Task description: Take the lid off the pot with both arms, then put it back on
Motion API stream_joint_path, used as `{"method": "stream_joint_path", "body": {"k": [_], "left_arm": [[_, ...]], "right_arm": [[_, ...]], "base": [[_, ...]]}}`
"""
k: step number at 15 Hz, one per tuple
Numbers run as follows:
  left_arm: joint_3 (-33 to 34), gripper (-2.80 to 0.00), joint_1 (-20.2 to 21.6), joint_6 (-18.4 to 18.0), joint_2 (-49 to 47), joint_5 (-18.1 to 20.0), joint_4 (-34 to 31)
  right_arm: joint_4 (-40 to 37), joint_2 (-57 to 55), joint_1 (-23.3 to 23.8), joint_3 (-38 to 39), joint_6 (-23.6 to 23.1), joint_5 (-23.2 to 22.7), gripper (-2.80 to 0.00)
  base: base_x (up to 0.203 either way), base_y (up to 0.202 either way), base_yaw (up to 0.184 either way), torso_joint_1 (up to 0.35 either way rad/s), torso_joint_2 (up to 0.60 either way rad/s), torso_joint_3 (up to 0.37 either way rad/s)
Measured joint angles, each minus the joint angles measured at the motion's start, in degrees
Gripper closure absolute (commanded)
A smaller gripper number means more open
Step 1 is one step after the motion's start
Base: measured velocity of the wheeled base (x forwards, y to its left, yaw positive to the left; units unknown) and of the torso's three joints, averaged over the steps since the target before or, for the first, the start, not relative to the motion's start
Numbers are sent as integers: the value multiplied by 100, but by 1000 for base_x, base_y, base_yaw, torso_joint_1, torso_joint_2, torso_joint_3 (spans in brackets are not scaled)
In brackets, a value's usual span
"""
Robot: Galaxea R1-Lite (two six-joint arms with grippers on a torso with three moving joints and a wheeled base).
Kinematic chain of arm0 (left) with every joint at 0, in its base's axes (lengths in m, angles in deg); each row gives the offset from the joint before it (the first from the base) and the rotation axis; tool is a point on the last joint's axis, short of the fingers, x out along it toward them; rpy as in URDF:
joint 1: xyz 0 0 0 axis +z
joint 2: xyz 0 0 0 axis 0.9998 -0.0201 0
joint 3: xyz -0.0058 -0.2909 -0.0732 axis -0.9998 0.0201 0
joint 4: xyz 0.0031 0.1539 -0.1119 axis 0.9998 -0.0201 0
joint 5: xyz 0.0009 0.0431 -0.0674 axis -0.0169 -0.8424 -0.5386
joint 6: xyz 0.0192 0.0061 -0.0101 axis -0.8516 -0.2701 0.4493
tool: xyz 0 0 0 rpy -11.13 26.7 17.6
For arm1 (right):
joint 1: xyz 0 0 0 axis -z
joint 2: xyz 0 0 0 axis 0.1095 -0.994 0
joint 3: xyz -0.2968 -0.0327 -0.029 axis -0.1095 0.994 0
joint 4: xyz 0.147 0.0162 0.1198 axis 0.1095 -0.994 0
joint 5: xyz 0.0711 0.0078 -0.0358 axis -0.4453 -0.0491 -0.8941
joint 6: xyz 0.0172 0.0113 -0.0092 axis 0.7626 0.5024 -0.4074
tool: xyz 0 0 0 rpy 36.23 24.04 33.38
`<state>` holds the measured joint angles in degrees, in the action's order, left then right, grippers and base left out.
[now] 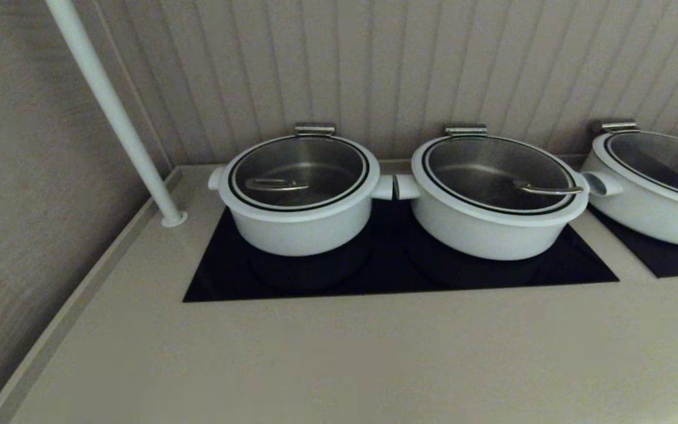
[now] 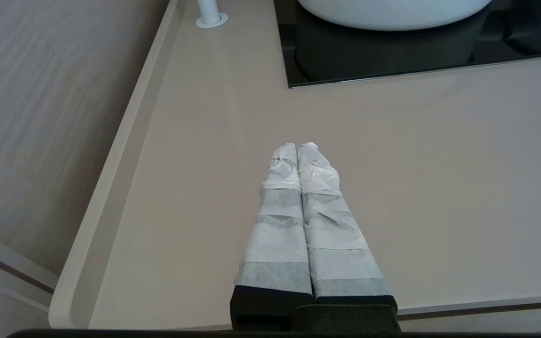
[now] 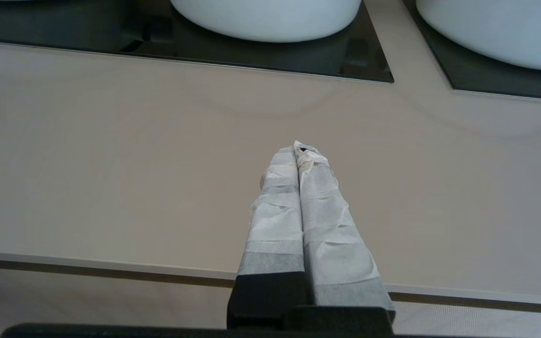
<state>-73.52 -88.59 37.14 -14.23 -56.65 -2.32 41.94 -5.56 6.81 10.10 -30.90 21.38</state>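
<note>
Small round glass lid with white rim (image 1: 298, 172) sits on deeper white pot (image 1: 298, 227), far left; left gripper (image 2: 297, 146) and right gripper (image 3: 298, 149) pinched closed, empty, near counter edge; uneven lift would likely tilt it.

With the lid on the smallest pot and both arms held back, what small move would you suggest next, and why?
Probably open both hands and bring them forward toward the pot. The lid sits closed on it, untouched. The left hand and right hand are shut, empty, over the bare counter short of the black cooktop, so neither can grip anything yet.
</note>
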Motion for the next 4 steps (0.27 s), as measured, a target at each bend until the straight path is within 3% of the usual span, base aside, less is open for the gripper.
{"method": "stream_joint_path", "body": {"k": [4], "left_arm": [[0,0,-6,62,0,-20,1]], "right_arm": [[8,0,0,0,21,9,0]], "base": [[0,0,0,0,0,0]]}}
